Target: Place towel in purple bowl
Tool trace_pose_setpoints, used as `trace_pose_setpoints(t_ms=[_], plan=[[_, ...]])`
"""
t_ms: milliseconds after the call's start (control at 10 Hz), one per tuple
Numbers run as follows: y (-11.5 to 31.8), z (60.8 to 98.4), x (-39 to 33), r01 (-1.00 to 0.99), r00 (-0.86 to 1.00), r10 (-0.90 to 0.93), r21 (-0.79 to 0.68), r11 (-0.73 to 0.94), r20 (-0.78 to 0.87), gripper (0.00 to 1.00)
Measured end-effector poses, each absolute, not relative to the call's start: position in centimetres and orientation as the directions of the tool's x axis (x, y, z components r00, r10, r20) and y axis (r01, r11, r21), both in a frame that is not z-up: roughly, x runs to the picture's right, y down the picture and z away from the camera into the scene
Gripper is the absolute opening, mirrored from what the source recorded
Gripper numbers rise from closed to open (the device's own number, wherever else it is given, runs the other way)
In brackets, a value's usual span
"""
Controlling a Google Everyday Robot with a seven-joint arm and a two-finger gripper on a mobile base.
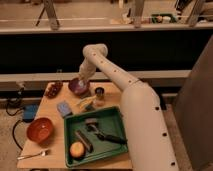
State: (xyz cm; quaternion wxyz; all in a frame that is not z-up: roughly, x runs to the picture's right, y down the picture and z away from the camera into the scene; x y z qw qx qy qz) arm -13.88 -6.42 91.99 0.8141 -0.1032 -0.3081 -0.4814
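The robot's white arm (120,80) reaches from the lower right across the wooden bench (55,122) to its far edge, where the gripper (81,80) hangs directly over the purple bowl (78,87). How wide the gripper stands and whether it has hold of anything cannot be told from this view. No towel can be picked out with certainty; something pale shows at the bowl where the gripper meets it, but whether that is cloth cannot be told. Left of the bowl lies a small dark reddish bunch of grapes. Right of the bowl stands a small jar (99,96), and just beside it a yellow-green object (86,104) lies on the wood. A blue sponge-like block (64,108) sits nearer the middle of the bench. At the near left is an orange bowl (40,129), with a fork (34,155) lying in front of it. A green tray (95,134) takes up the near right part of the bench, holding an orange fruit (77,149) and several dark utensils (107,136).
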Motion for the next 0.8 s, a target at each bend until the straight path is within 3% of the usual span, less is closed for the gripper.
trace_pose_setpoints(t_ms=[800], plan=[[-6.7,93.1,-15.2,0.841,0.331,-0.716,0.152,0.519,0.615,0.00]])
